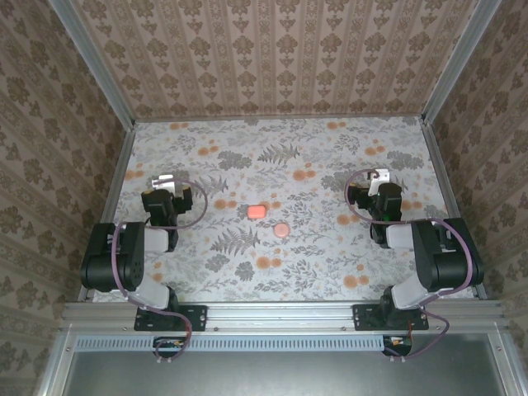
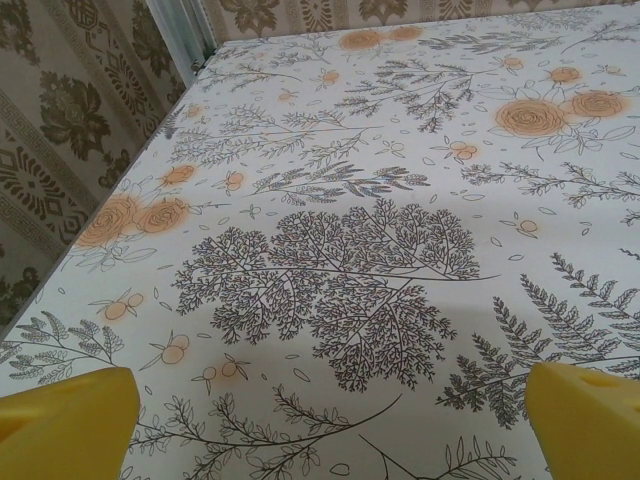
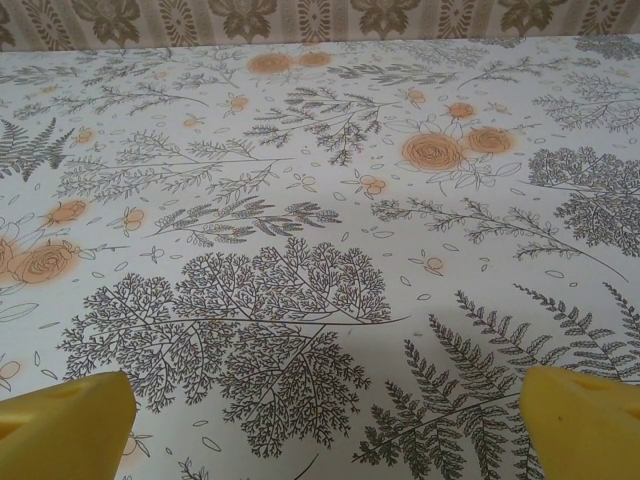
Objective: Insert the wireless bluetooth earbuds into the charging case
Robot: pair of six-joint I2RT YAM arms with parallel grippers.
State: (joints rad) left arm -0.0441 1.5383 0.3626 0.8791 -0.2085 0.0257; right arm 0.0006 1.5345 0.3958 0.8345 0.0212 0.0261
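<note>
Charging case (image 1: pixel 257 210) mid-table, well apart from both jaws.

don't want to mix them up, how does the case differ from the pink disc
The case is a rounded rectangle; the disc is round. The case is brighter pink, the disc paler. The case lies farther back on the table, the disc nearer the front. Both are small and pink.
</note>
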